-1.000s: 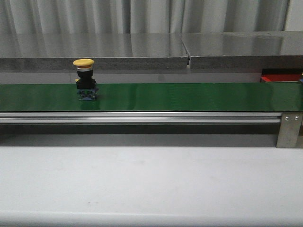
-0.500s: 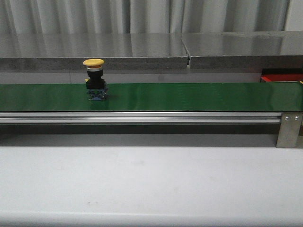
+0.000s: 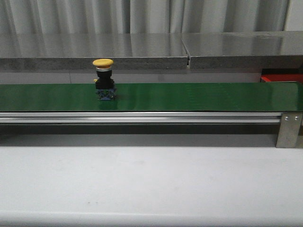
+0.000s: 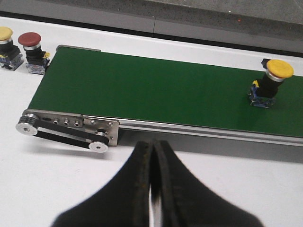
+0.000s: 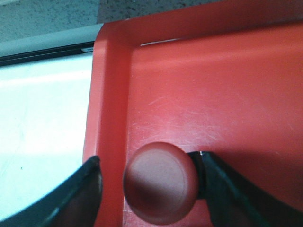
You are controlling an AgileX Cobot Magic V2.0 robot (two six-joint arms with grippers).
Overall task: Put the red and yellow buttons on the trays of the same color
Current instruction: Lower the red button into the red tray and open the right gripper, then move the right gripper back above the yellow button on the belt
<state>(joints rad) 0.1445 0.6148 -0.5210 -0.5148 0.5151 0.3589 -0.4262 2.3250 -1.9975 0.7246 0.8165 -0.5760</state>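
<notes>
A yellow-capped button point(image 3: 103, 80) stands upright on the green conveyor belt point(image 3: 199, 97); the left wrist view shows the same yellow button point(image 4: 272, 82) on the belt point(image 4: 142, 90), far from my left gripper point(image 4: 152, 144), which is shut on nothing over the white table. My right gripper point(image 5: 150, 163) is open around a red button point(image 5: 160, 182) that sits in a corner of the red tray point(image 5: 213, 85). One finger touches the button's side. The other finger point(image 5: 90, 182) stands apart from it, outside the tray's rim. No yellow tray is in view.
Beyond the belt's roller end, a second yellow button point(image 4: 5, 40) and a second red button point(image 4: 31, 45) stand on the white table. The red tray point(image 3: 281, 75) shows at the belt's right end. A grey ledge point(image 3: 142, 52) runs behind the belt.
The yellow button has travelled to the right along the belt, staying upright.
</notes>
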